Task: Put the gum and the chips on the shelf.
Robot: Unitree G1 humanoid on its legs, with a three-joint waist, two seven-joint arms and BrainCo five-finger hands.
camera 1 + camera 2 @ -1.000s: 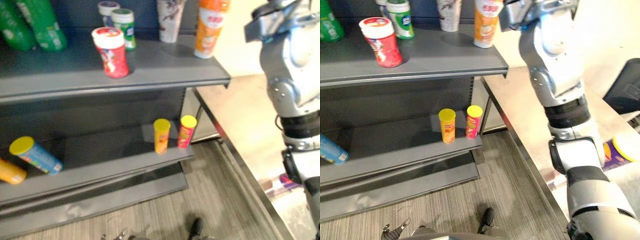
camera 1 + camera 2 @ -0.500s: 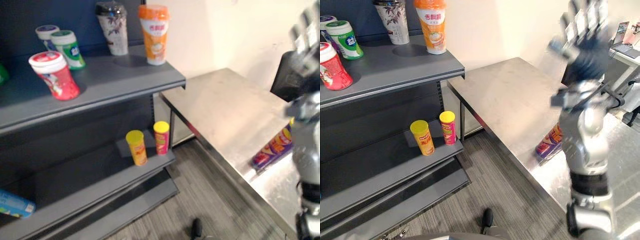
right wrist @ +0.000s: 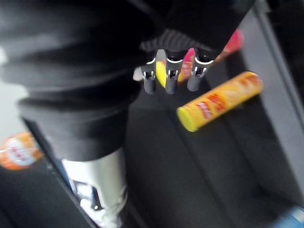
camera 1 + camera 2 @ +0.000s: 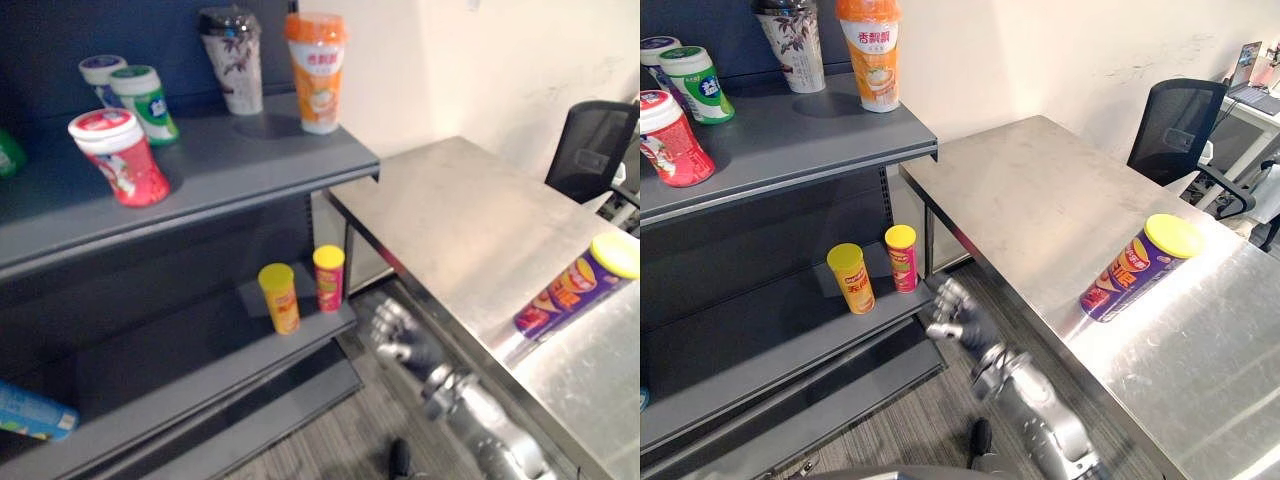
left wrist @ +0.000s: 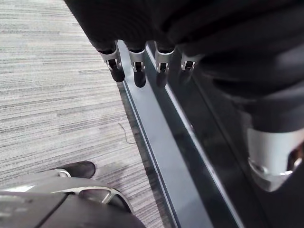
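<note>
A purple chips can with a yellow lid (image 4: pixel 1140 268) stands upright on the steel table (image 4: pixel 1040 200). On the upper shelf (image 4: pixel 230 165) stand a red gum jar (image 4: pixel 120 157), a green one (image 4: pixel 148 103) and a purple-lidded one (image 4: pixel 100 75). A yellow chips can (image 4: pixel 280 297) and a pink one (image 4: pixel 329 277) stand on the lower shelf (image 4: pixel 180 370). My right hand (image 4: pixel 955 315) hangs low beside the lower shelf's right end, open and holding nothing; its wrist view shows its fingers (image 3: pixel 170 78) before the yellow can (image 3: pixel 218 100). My left hand (image 5: pixel 139 76) hangs open over the floor.
Two tall cups, one patterned (image 4: pixel 232 60) and one orange (image 4: pixel 318 70), stand at the upper shelf's right end. A blue can (image 4: pixel 30 412) stands at the lower shelf's left. A black office chair (image 4: pixel 1175 125) stands behind the table. Grey carpet lies below.
The camera turned right, bringing the table and the purple can into view. My right arm dropped from head height down to beside the lower shelf.
</note>
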